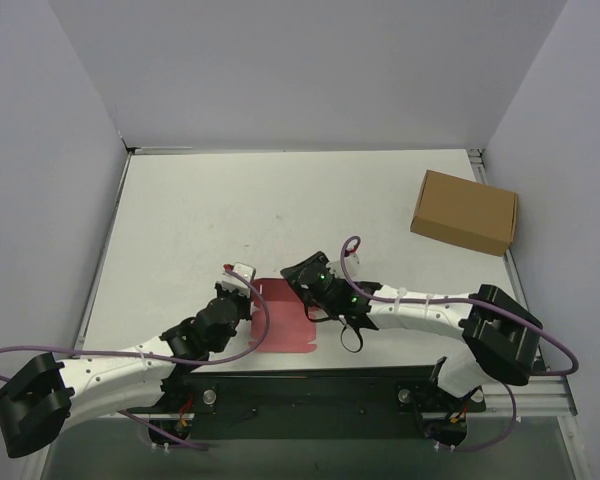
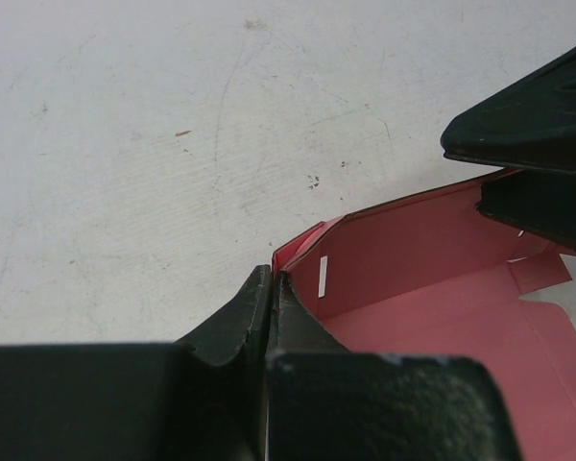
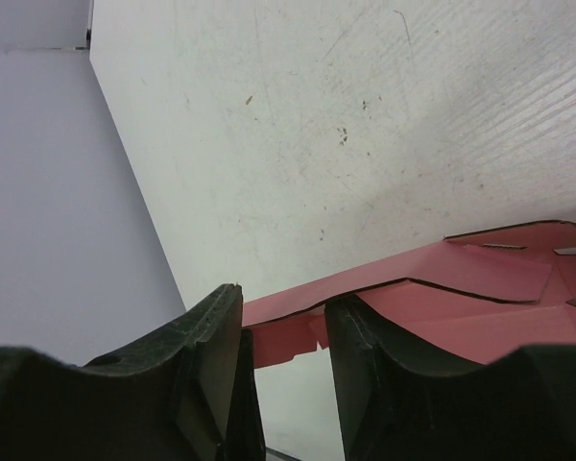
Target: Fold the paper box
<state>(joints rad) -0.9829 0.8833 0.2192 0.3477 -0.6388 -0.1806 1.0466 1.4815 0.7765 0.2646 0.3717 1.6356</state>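
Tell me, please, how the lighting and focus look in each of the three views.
Top external: soft, even light, everything sharp, only a faint shadow under the brown box. Left wrist: table crisp, left claw a dark, slightly blurred mass. Right wrist: right claw dark and soft, paper box evenly lit, no glare.

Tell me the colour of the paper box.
Pink-red; the paper box shows best in the left wrist view.

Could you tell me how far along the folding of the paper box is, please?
Early to midway. Done: one side wall of the paper box stands up. In hand: the left gripper is shut on its corner, and the right gripper, fingers open, straddles a flap edge. Left: most of the sheet lies open, with tabs unfolded, so it is not yet a closed box.
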